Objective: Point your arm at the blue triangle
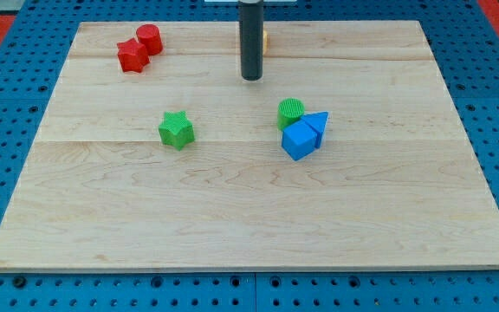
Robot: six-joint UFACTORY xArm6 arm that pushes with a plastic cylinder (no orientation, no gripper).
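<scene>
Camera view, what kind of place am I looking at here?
Most likely a robotics lab test bench. A pale wooden board lies on a blue perforated base, small coloured blocks such as the blue triangle and green star are scattered on it, and my tip stands above them.

On the tabletop (232,217), my tip (251,78) stands at 11 o'clock from the blue triangle (318,123), apart from it. The blue cube (299,140) touches the triangle at its 7 o'clock, the green cylinder (291,113) at its 10. The green star (177,130) lies well apart at 9 o'clock. The red star (132,56) and red cylinder (149,39) touch, at 10 o'clock from my tip. An orange block (265,39) lies behind the rod.
</scene>
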